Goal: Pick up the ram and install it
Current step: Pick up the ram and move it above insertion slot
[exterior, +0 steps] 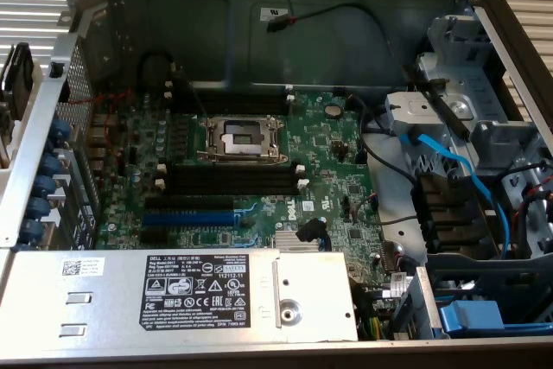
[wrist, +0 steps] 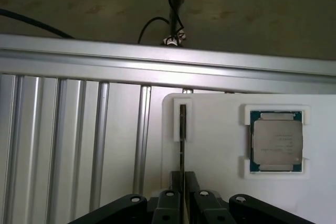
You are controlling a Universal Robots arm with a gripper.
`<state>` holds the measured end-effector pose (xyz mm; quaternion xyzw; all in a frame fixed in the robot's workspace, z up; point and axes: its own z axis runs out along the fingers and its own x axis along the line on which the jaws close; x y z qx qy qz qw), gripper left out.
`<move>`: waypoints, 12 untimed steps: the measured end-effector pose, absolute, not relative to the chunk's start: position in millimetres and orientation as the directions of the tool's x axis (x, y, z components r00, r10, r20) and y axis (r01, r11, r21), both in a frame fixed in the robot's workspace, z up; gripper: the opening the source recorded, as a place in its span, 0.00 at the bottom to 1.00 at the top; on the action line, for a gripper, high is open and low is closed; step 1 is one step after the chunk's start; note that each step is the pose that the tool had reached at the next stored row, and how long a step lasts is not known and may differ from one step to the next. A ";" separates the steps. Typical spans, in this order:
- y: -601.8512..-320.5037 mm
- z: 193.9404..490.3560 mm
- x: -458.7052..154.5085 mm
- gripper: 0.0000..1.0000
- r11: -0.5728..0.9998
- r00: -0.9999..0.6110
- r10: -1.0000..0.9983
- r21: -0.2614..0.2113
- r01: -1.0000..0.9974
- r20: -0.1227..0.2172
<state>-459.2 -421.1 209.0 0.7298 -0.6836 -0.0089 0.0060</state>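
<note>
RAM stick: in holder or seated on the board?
In holder: thin dark memory stick stands on edge, slotted in the white tray.

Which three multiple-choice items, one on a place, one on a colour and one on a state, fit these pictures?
1. Where does the ram stand?
A. in a black motherboard slot
B. in the white holder
C. on the power supply

2. What colour is the one long slot that is not black?
A. blue
B. red
C. yellow

3. How is the CPU socket?
A. holding a processor
B. under a cooler
C. empty

Answers:
1. B: it stands on edge in the holder, beside the processor.
2. A: the slot is plainly blue.
3. C: its centre lies bare.
</note>
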 end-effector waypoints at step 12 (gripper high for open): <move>-421.1 208.8 -459.2 0.26 -0.071 0.070 -0.998 0.021 -0.997 -0.005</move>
